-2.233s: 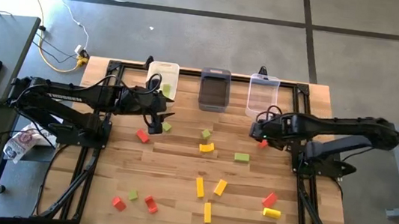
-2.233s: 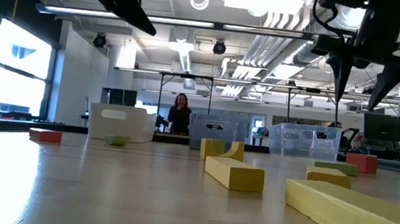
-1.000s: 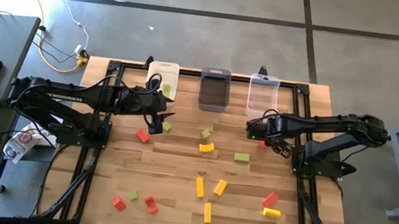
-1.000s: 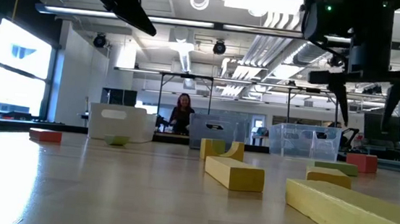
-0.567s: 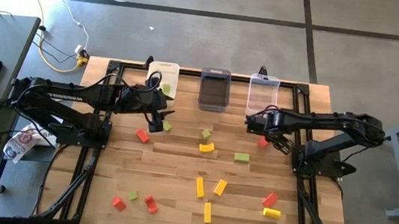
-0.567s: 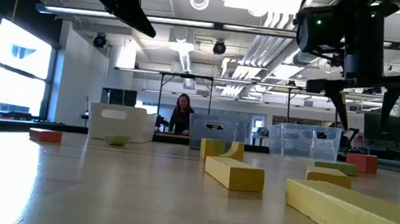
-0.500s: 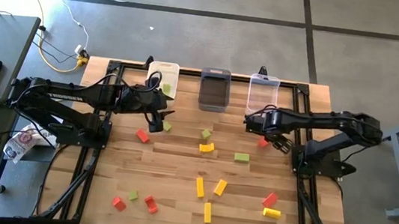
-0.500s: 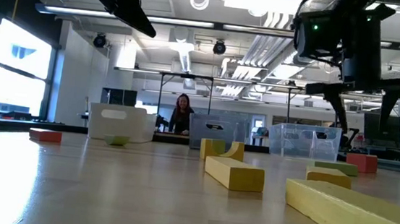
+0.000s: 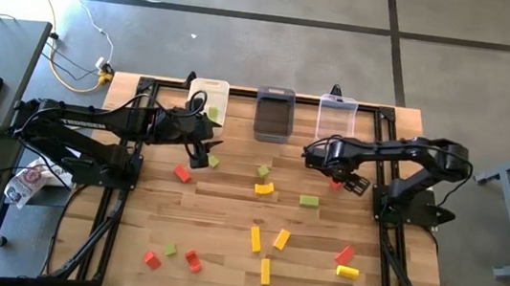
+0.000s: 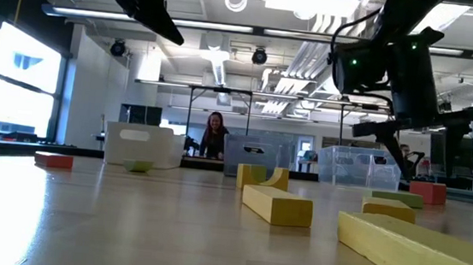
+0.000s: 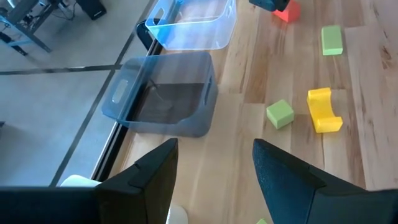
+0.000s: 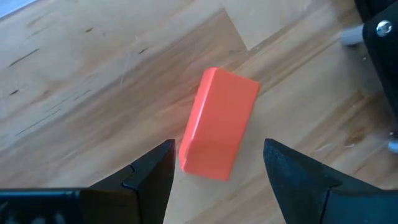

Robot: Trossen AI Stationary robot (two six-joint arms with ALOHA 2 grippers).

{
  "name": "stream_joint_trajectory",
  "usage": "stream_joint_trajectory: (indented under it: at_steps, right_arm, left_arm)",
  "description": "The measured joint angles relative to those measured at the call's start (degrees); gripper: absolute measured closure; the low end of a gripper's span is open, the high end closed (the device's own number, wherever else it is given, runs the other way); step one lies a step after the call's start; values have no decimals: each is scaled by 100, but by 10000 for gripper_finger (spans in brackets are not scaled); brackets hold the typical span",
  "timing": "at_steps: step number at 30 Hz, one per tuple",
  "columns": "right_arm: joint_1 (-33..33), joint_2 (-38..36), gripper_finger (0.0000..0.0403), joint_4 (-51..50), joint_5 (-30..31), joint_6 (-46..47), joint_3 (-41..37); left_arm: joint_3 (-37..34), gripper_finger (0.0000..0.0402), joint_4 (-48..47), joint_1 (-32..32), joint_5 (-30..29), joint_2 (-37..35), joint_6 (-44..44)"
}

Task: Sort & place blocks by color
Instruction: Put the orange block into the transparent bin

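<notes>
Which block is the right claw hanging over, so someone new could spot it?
Start at the clear bin on the table's far edge. Just in front of it, under the open right claw, a red block lies on the wood. It is the only red block near the bins; the nearest block is a light green block.

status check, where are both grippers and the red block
Right gripper open, over red block lying on table before clear bin. Left gripper open, waiting near white bin. Nothing blocking the grasp.
</notes>
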Motion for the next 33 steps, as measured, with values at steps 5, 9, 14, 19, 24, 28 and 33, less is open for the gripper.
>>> stream_joint_trajectory:
  at_steps: [5, 9, 14, 19, 24, 28, 33]
  right_arm:
    - [-10, 119, 171, 137, 9, 18, 0]
    - [-64, 224, 171, 175, 21, 21, 0]
    - [-94, 399, 171, 258, 46, -87, 0]
    - [-94, 703, 171, 417, -135, -305, 0]
    - [-92, 835, 172, 494, -28, -574, 22]
    - [-90, 846, 197, 423, 14, -607, 22]
    - [-92, 850, 263, 475, 68, -756, 15]
  left_arm:
    - [0, 206, 1, 0, 0, 0, 25]
    - [0, 206, -1, 0, 0, 0, 25]
    - [0, 206, -19, 0, 0, 0, 26]
    - [0, 206, -15, 0, 0, 0, 25]
    - [0, 206, -15, 0, 0, 0, 28]
    - [0, 206, -1, 0, 0, 0, 28]
    - [0, 206, 9, 0, 0, 0, 28]
